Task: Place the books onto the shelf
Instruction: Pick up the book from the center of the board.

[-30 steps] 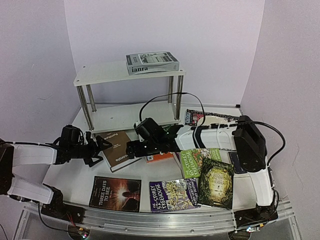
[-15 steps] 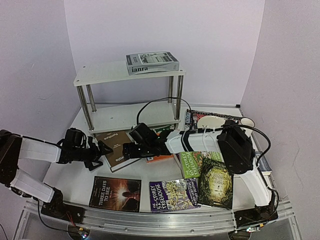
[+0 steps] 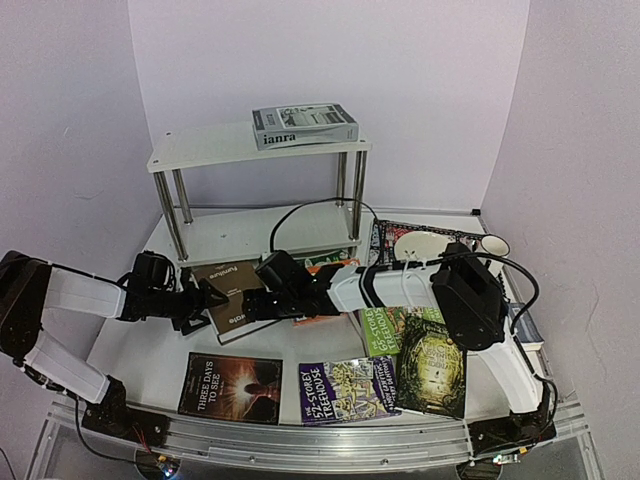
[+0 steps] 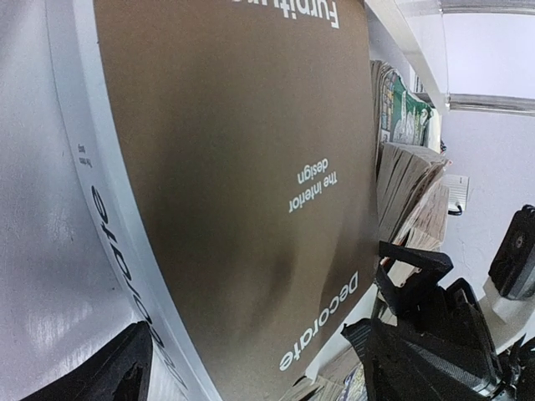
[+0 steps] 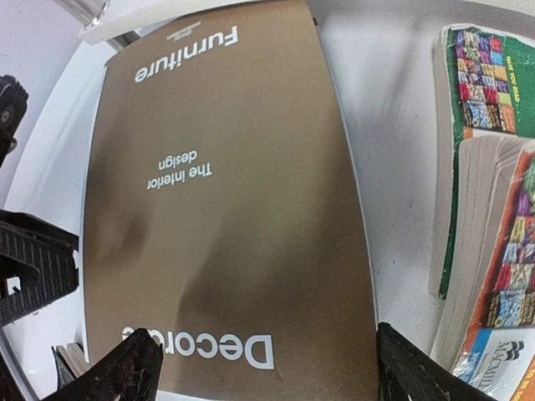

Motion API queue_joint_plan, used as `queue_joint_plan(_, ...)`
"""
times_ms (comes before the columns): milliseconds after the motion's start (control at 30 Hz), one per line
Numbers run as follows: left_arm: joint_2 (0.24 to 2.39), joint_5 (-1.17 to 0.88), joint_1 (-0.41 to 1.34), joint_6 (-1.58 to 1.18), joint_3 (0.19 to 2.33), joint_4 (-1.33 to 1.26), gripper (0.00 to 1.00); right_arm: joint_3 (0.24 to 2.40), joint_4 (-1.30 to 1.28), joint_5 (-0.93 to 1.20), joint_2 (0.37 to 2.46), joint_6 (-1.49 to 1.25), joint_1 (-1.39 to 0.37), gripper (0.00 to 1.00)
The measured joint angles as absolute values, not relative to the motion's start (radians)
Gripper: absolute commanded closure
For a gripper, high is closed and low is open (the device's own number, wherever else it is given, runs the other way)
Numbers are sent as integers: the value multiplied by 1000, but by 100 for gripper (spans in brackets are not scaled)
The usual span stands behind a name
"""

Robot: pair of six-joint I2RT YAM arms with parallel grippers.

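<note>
A brown book titled "Decorate" [image 3: 228, 290] lies on the table in front of the white two-tier shelf [image 3: 200, 155]. My left gripper [image 3: 203, 301] is at its left spine edge. My right gripper [image 3: 250, 303] is at its near right corner. In the left wrist view the book [image 4: 242, 167] fills the frame and the left gripper [image 4: 267, 372] straddles it, jaws wide. The right gripper [image 5: 263, 372] is spread across the same cover [image 5: 226, 217]. Neither one is clamped on it. A grey "ianra" book [image 3: 305, 125] rests on the top tier.
"Three Days to See" [image 3: 230, 386], a purple Treehouse paperback [image 3: 348, 388], a green one [image 3: 398, 322] and a dark green one [image 3: 432, 366] lie along the front. An orange book [image 3: 322, 316] sits under the right arm. A placemat with a plate [image 3: 422, 243] and cup [image 3: 494, 244] is at the back right.
The right arm has folded further left, uncovering the plate, and both grippers have settled closer onto the brown book. Both pairs of jaws have narrowed a little.
</note>
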State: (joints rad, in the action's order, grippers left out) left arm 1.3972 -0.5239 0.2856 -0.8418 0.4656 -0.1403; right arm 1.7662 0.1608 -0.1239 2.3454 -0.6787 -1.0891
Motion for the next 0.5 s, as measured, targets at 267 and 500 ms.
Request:
queue_joint_plan(267, 1339, -545, 280, -851, 466, -125, 13, 1738, 149, -195, 2324, -624, -1130, 13)
queue_joint_plan(500, 1204, -576, 278, -881, 465, -55, 12, 1693, 161, -254, 2220, -604, -1155, 12)
